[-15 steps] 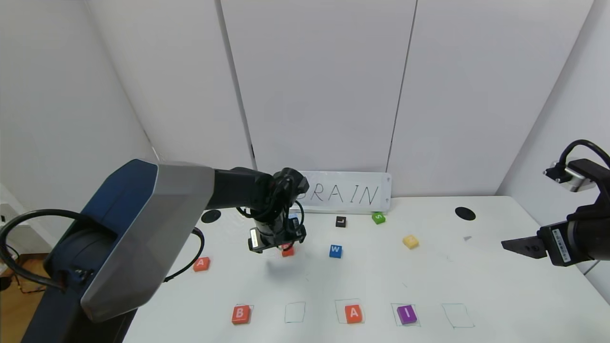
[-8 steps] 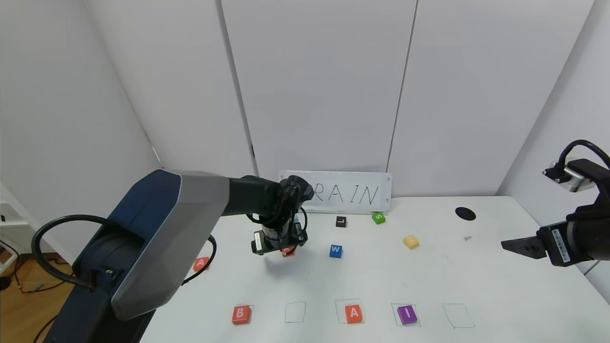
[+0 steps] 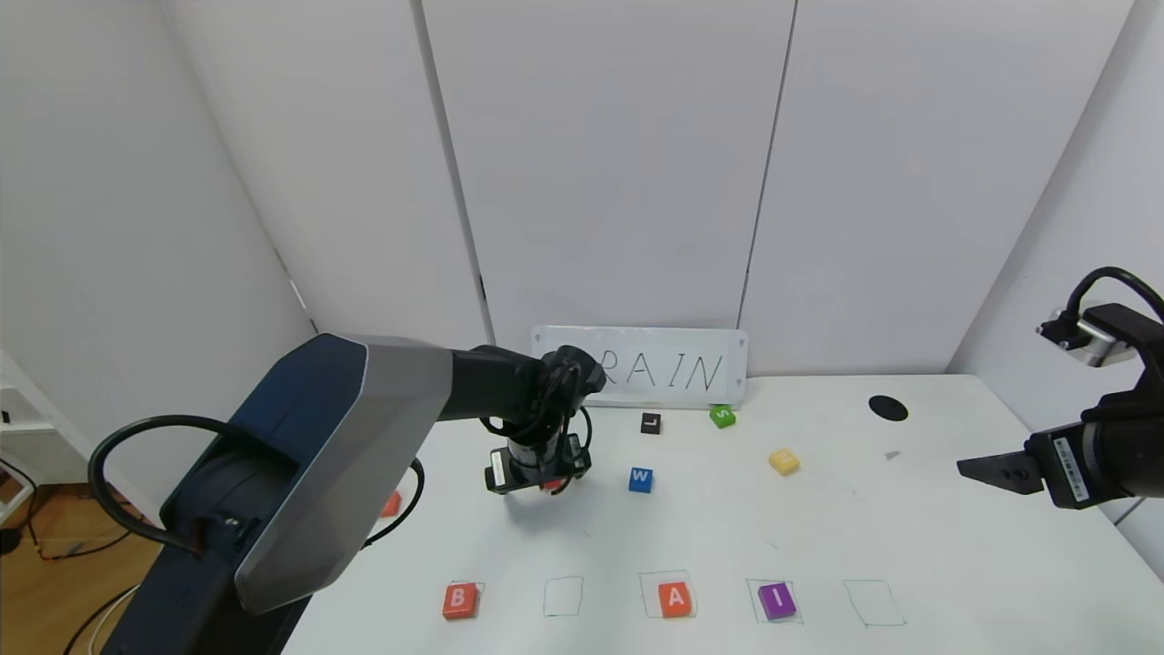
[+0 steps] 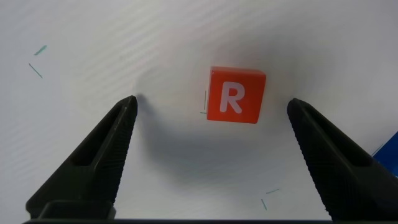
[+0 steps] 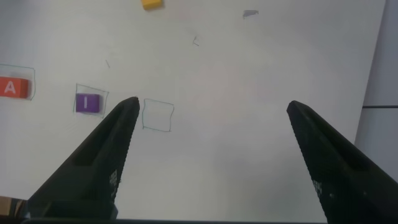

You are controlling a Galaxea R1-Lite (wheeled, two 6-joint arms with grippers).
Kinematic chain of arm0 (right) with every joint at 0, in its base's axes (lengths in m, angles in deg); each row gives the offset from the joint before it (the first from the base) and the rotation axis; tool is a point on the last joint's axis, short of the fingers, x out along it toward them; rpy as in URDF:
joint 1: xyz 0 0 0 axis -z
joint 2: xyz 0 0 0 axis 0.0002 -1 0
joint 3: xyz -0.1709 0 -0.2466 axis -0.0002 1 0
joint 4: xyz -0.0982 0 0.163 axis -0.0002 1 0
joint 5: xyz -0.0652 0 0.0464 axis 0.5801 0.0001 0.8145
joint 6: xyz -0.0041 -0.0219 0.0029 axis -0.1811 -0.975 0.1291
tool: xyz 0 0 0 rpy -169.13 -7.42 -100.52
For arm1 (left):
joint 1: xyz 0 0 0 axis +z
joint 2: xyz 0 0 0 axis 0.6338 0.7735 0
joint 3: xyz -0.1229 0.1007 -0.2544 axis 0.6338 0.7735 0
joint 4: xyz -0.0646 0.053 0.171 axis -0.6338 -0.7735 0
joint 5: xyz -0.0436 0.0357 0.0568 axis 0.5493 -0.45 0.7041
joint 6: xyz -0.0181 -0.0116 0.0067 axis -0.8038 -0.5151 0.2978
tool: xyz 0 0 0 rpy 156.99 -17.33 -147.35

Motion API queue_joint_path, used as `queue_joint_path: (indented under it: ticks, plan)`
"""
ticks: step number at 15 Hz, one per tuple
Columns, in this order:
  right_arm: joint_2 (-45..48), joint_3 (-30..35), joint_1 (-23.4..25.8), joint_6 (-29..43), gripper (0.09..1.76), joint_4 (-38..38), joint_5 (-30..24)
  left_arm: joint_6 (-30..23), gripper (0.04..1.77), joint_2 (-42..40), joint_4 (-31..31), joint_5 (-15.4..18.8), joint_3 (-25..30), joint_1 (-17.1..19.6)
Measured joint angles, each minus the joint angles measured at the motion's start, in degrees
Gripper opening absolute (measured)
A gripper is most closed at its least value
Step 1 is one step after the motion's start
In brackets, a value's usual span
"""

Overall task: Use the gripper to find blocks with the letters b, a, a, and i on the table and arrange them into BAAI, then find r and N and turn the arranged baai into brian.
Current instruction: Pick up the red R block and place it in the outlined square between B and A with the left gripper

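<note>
My left gripper (image 3: 536, 478) hangs low over the white table (image 3: 818, 537), open, with the orange-red R tile (image 4: 235, 94) lying between its spread fingers (image 4: 211, 102), untouched and nearer one finger. In the head view the R tile (image 3: 549, 486) is mostly hidden under the gripper. In the front row lie the orange-red B (image 3: 459, 599), an orange-red A (image 3: 674, 599) and the purple I (image 3: 776, 600). The second A (image 3: 391, 503) is half hidden behind my left arm. The yellow N tile (image 3: 783, 460) lies at the back right. My right gripper (image 3: 978, 468) is open and empty at the right edge.
Empty pen-drawn squares sit between B and A (image 3: 563, 596) and right of I (image 3: 873, 602). A blue W (image 3: 640, 479), a black L (image 3: 650, 423) and a green S (image 3: 722, 417) lie near the BRAIN sign (image 3: 668, 368). A black hole (image 3: 888, 408) is at the back right.
My left arm has reached a little farther right and lower over the R tile, now covering more of the loose A tile. The right arm has not moved.
</note>
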Motion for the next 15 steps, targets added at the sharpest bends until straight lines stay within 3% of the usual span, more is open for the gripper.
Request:
queue_joint_path:
  ticks: [2, 10, 15]
  plan:
    - [0.02, 0.0, 0.04, -0.05, 1.71, 0.0, -0.02, 0.0, 1.64, 0.12, 0.11, -0.22, -0.13, 0.0]
    - [0.05, 0.11, -0.02, -0.35, 1.71, 0.02, -0.02, -0.02, 0.5, 0.8, 0.3, -0.77, -0.69, -0.3]
    - [0.05, 0.13, -0.09, -0.35, 1.71, -0.01, -0.05, -0.02, 0.51, 0.98, 0.33, -0.87, -0.72, -0.33]
